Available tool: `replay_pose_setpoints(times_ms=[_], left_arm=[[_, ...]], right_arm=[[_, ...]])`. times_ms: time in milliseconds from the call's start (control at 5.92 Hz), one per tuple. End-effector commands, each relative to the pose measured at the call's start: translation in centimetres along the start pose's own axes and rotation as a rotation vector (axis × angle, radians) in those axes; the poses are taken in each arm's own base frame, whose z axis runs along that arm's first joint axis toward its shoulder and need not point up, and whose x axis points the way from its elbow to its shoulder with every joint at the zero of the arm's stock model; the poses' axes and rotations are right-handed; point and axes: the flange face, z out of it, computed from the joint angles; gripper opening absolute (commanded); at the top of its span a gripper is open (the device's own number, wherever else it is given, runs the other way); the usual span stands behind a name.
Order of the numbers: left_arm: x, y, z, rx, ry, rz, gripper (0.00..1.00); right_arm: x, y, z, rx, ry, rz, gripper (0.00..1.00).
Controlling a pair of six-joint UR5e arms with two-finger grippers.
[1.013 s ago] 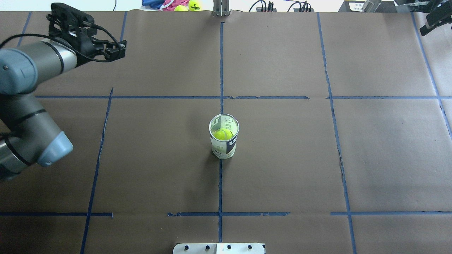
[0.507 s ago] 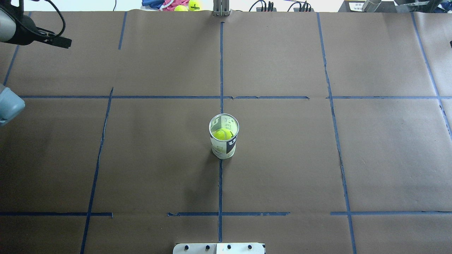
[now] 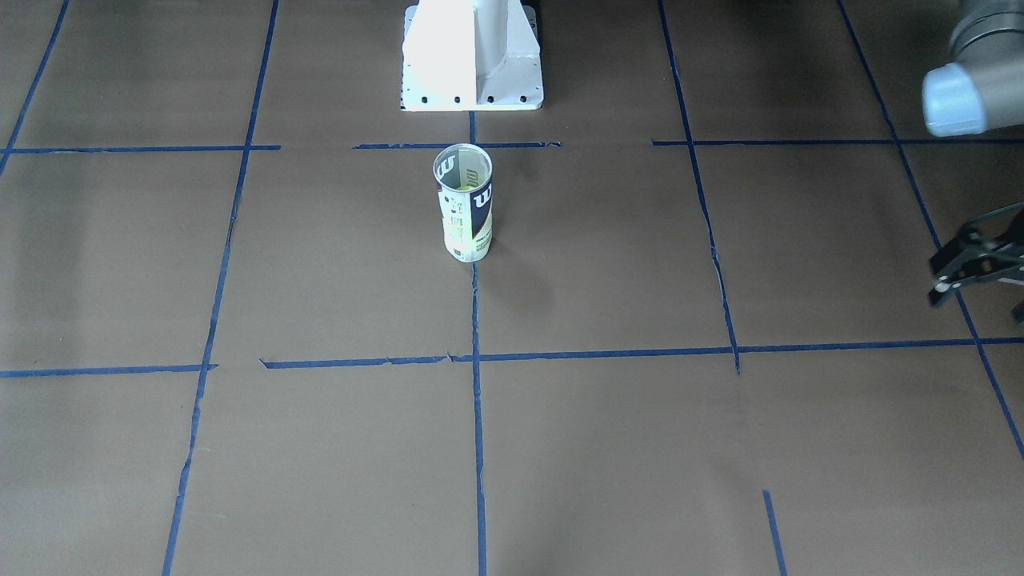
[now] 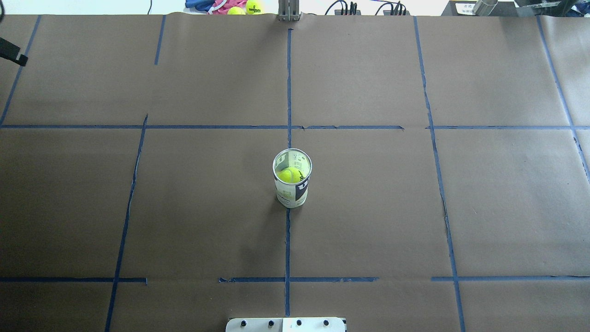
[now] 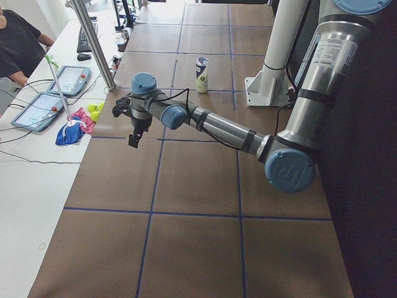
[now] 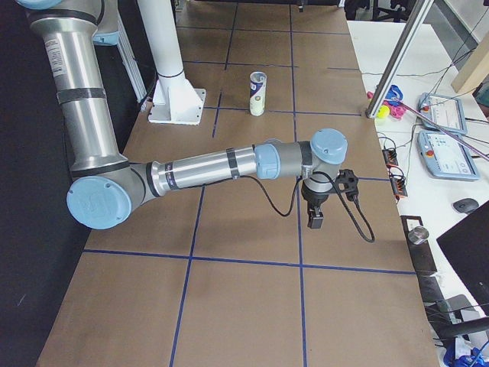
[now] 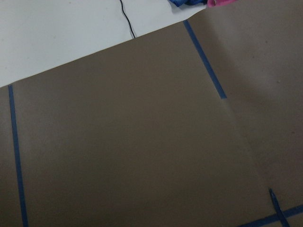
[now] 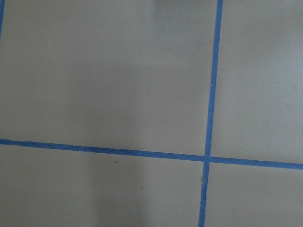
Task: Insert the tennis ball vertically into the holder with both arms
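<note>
The holder (image 4: pixel 292 180) stands upright at the middle of the brown table, a clear can with a white and navy label. The tennis ball (image 4: pixel 290 175) lies inside it, yellow-green through the open top. The holder also shows in the front view (image 3: pixel 464 204). Both arms are pulled far back from it. Only a black tip of my left gripper (image 4: pixel 10 51) shows at the overhead view's left edge. It hangs at the front view's right edge (image 3: pixel 974 268), and it is open. My right gripper (image 6: pixel 315 218) points down over bare table, and I cannot tell its state.
The white pedestal base (image 3: pixel 472 56) stands behind the holder. Spare tennis balls (image 4: pixel 246 7) and a pink and blue cloth (image 4: pixel 207 4) lie past the far edge. A person (image 5: pixel 18 37) sits by tablets (image 5: pixel 62 81) on the side bench.
My left arm has swung out to the left, almost leaving the overhead view. My right gripper has left that view's top right corner. The holder and ball have not moved.
</note>
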Motion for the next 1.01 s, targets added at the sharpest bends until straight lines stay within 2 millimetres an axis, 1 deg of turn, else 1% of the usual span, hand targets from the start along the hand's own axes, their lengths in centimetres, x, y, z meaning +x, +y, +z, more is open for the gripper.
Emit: replay_pose_setpoints(times_ms=[0,169,338,507,676,844], left_arm=[[-7.9,5.3,-0.3,-0.121,0.005,-0.063,1.00],[-12.6,8.0,-1.3,-0.160,-0.014,-0.196,1.00],[-13.8,10.3,-1.2,-0.182,0.016,-0.251,1.00],[-14.2,11.6,-1.4,-0.243,0.071,-0.360,1.00],[-14.0,13.1,-2.7,-0.242,0.063,-0.376,1.00],[-14.9,14.7,-1.8,-0.266,0.000,-0.368,1.00]], right_arm=[[2.8,0.4,1.0,-0.023,0.002,-0.032,1.00],[3.2,0.7,1.1,-0.029,0.002,-0.028,1.00],[4.5,1.1,2.4,-0.052,0.000,-0.026,1.00],[4.8,1.6,2.5,-0.063,0.022,-0.078,1.00],[6.5,4.1,4.3,-0.097,0.020,-0.075,1.00],[7.3,5.8,5.2,-0.111,0.012,-0.066,1.00]])
